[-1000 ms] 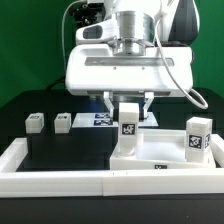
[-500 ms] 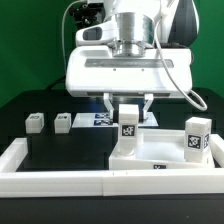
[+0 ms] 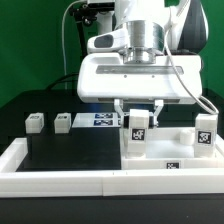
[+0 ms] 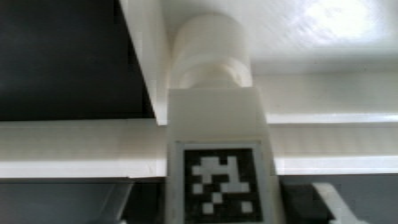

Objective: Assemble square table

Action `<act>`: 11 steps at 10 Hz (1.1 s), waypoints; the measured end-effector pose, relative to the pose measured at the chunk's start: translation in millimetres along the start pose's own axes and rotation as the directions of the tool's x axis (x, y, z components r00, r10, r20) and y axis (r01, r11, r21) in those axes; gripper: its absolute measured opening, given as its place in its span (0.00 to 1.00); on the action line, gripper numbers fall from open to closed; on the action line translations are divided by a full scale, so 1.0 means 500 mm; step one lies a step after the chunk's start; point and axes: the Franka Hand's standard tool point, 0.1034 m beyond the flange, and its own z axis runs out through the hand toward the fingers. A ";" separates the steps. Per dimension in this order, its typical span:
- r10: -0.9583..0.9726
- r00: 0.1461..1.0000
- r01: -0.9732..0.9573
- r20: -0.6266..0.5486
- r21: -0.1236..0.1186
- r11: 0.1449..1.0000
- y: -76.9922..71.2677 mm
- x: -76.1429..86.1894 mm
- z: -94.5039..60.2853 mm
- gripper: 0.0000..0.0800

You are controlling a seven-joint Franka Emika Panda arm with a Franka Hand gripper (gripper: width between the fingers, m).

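Observation:
My gripper [image 3: 137,108] is shut on a chunky white leg [image 3: 135,137] with a black-and-white tag, held upright with its lower end on the square table top [image 3: 170,168] near that top's left corner in the exterior view. A second tagged leg [image 3: 206,131] stands at the top's right side. Two more legs [image 3: 35,122] [image 3: 63,122] lie loose on the black surface at the exterior view's left. In the wrist view the held leg [image 4: 215,110] runs down between my fingers [image 4: 98,205] onto the white top [image 4: 329,60], with my gripper [image 4: 217,208] closed around its tagged end.
The marker board [image 3: 101,120] lies behind the gripper. White rim bars [image 3: 55,182] edge the black surface along the front and the exterior view's left.
My gripper has shifted toward the exterior view's right with the leg. The table top and the leg standing on it have shifted right with it.

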 end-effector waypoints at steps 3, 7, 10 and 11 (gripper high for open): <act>0.004 1.000 -0.004 0.023 0.005 1.000 0.000 0.001 0.001 0.37; 0.003 0.999 -0.004 0.037 0.006 1.000 -0.001 -0.005 0.003 0.77; 0.003 0.999 -0.004 0.037 0.006 1.000 -0.001 -0.005 0.003 0.81; 0.002 0.999 -0.002 0.044 0.007 1.000 0.000 -0.006 0.003 0.81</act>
